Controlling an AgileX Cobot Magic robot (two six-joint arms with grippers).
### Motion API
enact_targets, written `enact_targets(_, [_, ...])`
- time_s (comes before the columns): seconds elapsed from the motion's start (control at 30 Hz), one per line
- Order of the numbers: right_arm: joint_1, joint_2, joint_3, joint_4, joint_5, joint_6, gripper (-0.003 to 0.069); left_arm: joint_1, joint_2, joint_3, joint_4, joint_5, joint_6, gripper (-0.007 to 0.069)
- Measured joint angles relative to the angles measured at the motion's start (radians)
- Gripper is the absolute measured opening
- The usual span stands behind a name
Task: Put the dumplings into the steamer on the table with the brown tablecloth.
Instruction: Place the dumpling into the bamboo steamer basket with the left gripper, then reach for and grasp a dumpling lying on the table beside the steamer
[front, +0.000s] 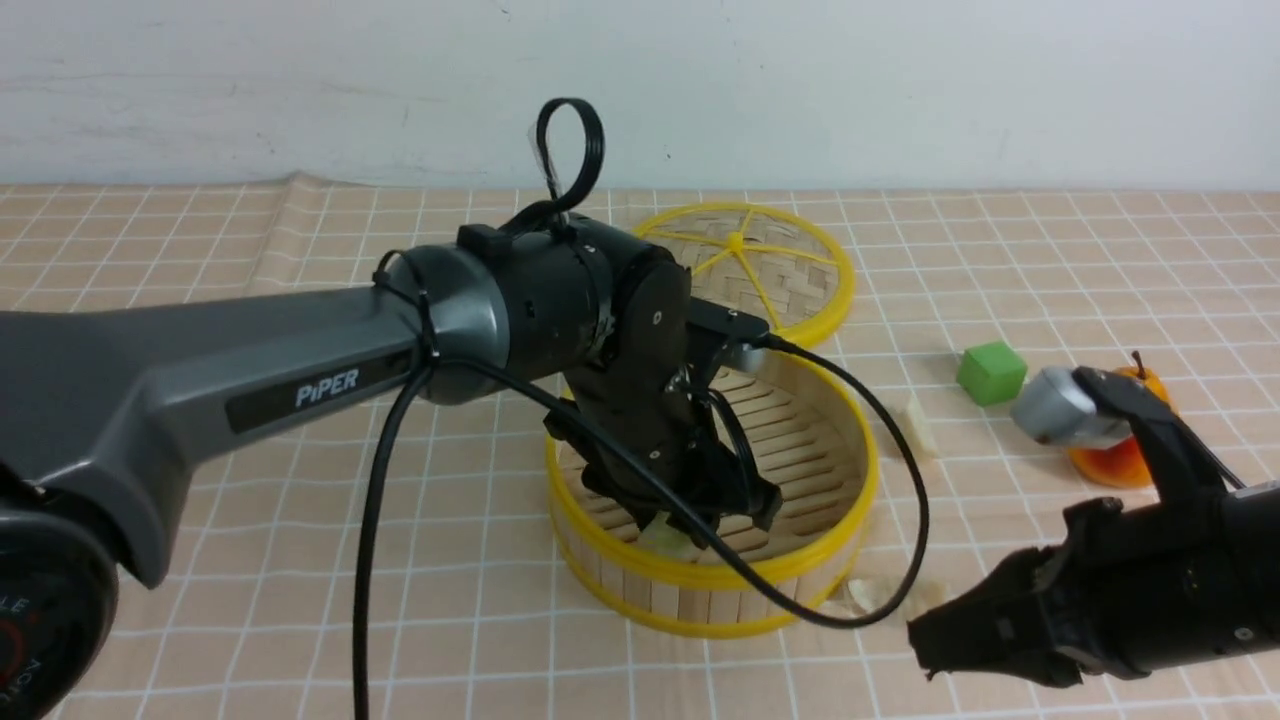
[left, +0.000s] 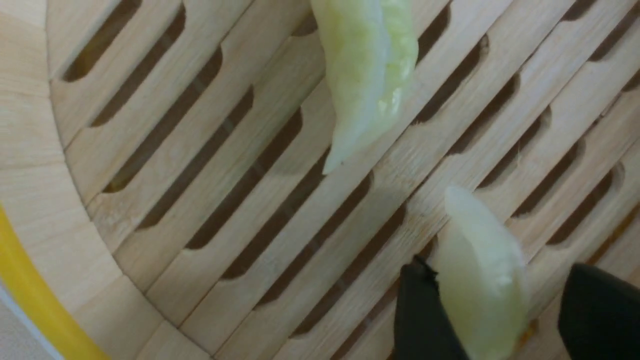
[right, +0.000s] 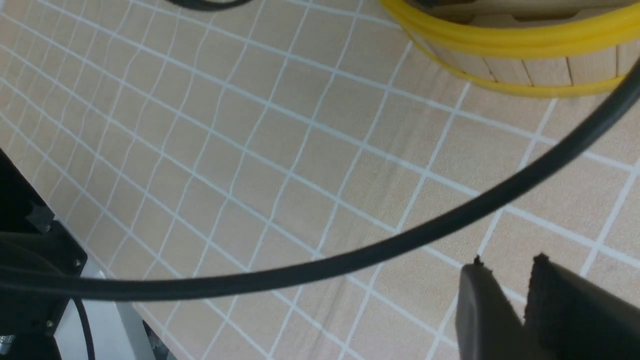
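Left wrist view: left gripper (left: 497, 265) is inside the steamer (left: 200, 165), jaws spread wide around a pale dumpling (left: 480, 280), with a gap on one side. A green dumpling (left: 367, 75) lies near on the slats. Right gripper (right: 509, 265) hangs over the cloth (right: 250, 150), jaws nearly together, empty. A white dumpling (front: 918, 425) lies outside, right of the steamer

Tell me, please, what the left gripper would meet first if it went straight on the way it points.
Probably the pale crescent dumpling between the left gripper's open fingers, then the slatted floor of the round bamboo steamer beneath; depth is unclear.
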Motion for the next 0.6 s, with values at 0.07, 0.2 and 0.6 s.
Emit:
enact_targets(0.07, [0.000, 0.000, 0.000, 0.000, -0.009, 0.000, 0.0149, 0.000, 0.000, -0.021, 0.000, 0.021, 0.000, 0.0445])
enact_targets(0.2, [0.000, 0.000, 0.000, 0.000, -0.040, -0.016, 0.0153, 0.000, -0.037, -0.083, 0.000, 0.127, 0.000, 0.0487])
enact_targets(0.6, [-0.002, 0.000, -0.002, -0.001, -0.092, -0.035, 0.0165, 0.000, -0.535, -0.060, 0.143, 0.237, -0.033, 0.0090])
